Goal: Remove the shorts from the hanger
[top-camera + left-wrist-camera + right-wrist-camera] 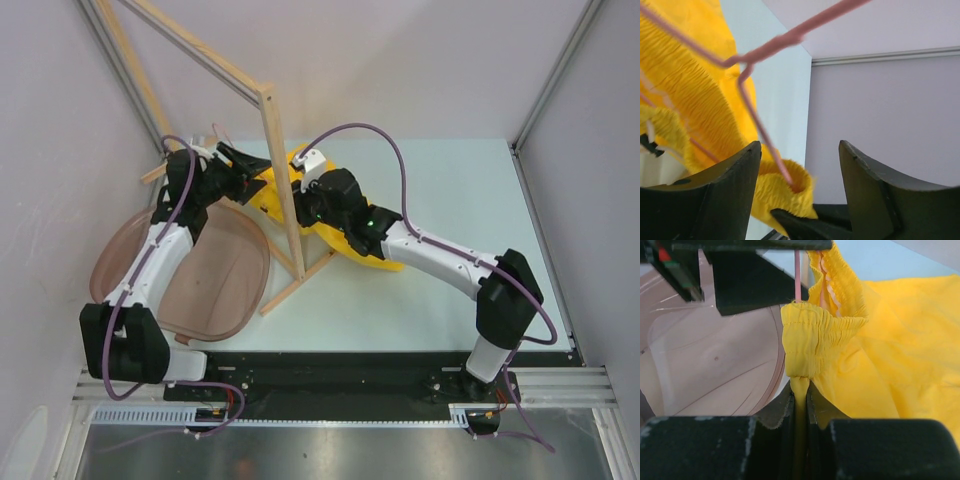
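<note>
The yellow shorts point(266, 204) hang from the wooden rack, well above the table. Their gathered waistband point(695, 95) is still threaded on the pink wire hanger point(765, 49). My right gripper point(799, 386) is shut on a fold of the waistband point(812, 335), just below where the hanger wire point(797, 275) enters the fabric. My left gripper point(800, 145) is open, with the wire and a loop of waistband point(785, 187) between its fingers point(720, 200). In the top view both grippers meet at the shorts, the left point(255, 178) from the left and the right point(298, 192) from the right.
A pale wooden rack post point(281, 190) stands between the two grippers, with its foot bars on the table. A translucent brown basin point(215, 285) sits at the near left, also seen in the right wrist view point(715, 365). Grey walls close in on both sides.
</note>
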Robot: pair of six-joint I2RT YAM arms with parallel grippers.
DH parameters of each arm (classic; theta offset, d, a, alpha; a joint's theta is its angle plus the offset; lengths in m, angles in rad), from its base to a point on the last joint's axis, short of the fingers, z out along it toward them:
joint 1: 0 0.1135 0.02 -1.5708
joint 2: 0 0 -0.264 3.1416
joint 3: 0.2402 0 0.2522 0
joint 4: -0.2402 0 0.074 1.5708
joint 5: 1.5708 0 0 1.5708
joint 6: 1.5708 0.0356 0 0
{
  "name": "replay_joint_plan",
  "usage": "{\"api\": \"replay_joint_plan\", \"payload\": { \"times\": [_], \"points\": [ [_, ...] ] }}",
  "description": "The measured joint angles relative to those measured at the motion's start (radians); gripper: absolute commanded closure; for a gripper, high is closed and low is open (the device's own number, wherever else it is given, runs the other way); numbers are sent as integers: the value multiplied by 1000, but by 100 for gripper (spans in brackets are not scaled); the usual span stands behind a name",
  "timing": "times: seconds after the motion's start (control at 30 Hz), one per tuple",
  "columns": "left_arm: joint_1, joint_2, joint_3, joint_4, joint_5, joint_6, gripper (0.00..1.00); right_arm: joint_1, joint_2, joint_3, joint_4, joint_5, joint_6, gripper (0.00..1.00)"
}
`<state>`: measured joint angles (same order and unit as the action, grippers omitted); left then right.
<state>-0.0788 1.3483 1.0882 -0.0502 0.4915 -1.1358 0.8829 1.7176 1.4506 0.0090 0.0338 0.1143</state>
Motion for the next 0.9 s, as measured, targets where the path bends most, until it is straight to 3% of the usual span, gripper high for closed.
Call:
{"api": "replay_joint_plan", "payload": {
  "times": [0.27, 0.37, 0.4, 0.5, 0.53, 0.63, 0.67, 0.77, 0.9],
  "points": [
    [-12, 75, 119, -105, -75, 74, 44, 5, -11, -51, 13, 1, 8, 100],
    [-16, 127, 165, -119, -95, 95, 54, 5, -30, -70, 11, 4, 14, 100],
    [-18, 137, 168, -117, -98, 98, 71, 5, -34, -73, 10, 3, 16, 100],
    [-25, 174, 174, -116, -112, 109, 96, 5, -54, -85, 0, -3, 18, 100],
    [-28, 185, 179, -118, -116, 109, 100, 5, -60, -88, -3, -6, 20, 100],
    [-48, 214, 202, -125, -113, 121, 100, 0, -82, -95, -27, -4, 30, 72],
    [-55, 217, 207, -124, -114, 125, 100, -2, -87, -97, -37, -1, 37, 55],
    [-81, 218, 215, -105, -124, 144, 100, -15, -109, -97, -65, -21, 80, 38],
    [-113, 215, 216, -99, -166, 169, 100, -40, -143, -97, -64, -60, 124, 30]
  ]
}}
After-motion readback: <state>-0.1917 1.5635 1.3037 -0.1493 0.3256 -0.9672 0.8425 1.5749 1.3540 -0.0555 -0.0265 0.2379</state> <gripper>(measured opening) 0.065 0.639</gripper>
